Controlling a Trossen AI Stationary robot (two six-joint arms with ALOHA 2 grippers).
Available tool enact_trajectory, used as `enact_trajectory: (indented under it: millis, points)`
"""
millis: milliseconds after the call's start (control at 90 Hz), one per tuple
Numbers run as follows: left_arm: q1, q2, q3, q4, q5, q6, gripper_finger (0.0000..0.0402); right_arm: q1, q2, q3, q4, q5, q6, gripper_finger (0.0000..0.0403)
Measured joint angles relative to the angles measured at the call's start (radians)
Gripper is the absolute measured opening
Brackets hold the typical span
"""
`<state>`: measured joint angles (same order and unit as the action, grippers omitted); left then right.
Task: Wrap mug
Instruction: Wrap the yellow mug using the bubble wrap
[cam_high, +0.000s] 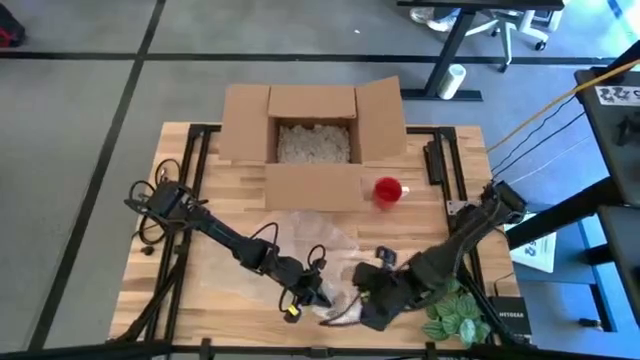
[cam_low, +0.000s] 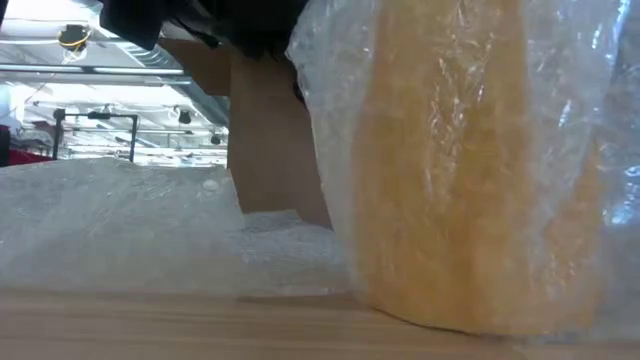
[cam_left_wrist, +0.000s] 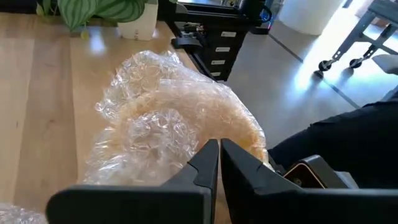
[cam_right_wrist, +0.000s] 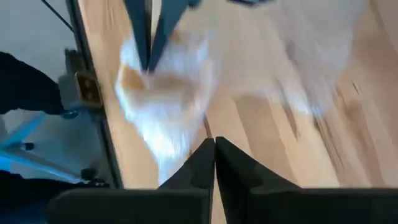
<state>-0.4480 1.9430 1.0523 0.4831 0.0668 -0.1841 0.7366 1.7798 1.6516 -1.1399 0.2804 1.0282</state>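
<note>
A yellow mug (cam_low: 450, 180) stands bundled in clear bubble wrap (cam_left_wrist: 155, 118) near the table's near edge (cam_high: 340, 310). The rest of the bubble wrap sheet (cam_high: 300, 245) lies spread on the table behind it. My left gripper (cam_high: 320, 297) is at the bundle's left side, shut on the wrap. My right gripper (cam_high: 362, 300) is shut just right of the bundle, its tips (cam_right_wrist: 214, 144) level with the wrap's edge. My left gripper pinches the bubble wrap on the mug's side (cam_left_wrist: 214, 134) at its fingertips, coming from the table's left and slanting down. How many layers it has does not show. The wrapped mug stands on the table. Whether my right gripper touches the wrap I cannot tell.
An open cardboard box (cam_high: 315, 125) with packing peanuts stands at the table's far side. A red cup (cam_high: 388, 190) sits to the right of its front flap. A green potted plant (cam_high: 455, 318) is at the near right corner, close to my right arm.
</note>
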Motion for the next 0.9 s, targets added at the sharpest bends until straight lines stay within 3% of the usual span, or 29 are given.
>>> enact_trajectory:
  millis: [100, 322, 522, 689, 900]
  points:
    - [0.003, 0.0, 0.0, 0.0, 0.006, 0.0, 0.0, 0.086, 0.01, -0.019, -0.021, 0.04, 0.115, 0.0]
    - [0.005, 0.0, 0.0, 0.003, 0.033, -0.012, 0.0, 0.294, 0.008, -0.095, -0.02, 0.262, 0.424, 0.0]
    - [0.011, 0.0, -0.001, 0.012, 0.06, -0.041, 0.0, 0.395, -0.067, -0.292, 0.022, 0.431, 0.648, 0.0]
    - [0.023, -0.002, -0.002, 0.016, 0.072, -0.052, 0.0, 0.404, -0.251, -0.559, 0.231, 0.471, 0.607, 0.0]
    - [0.052, -0.01, -0.003, 0.018, 0.099, -0.069, 0.0, 0.305, -0.555, -1.01, 0.73, 0.433, 0.325, 0.0]
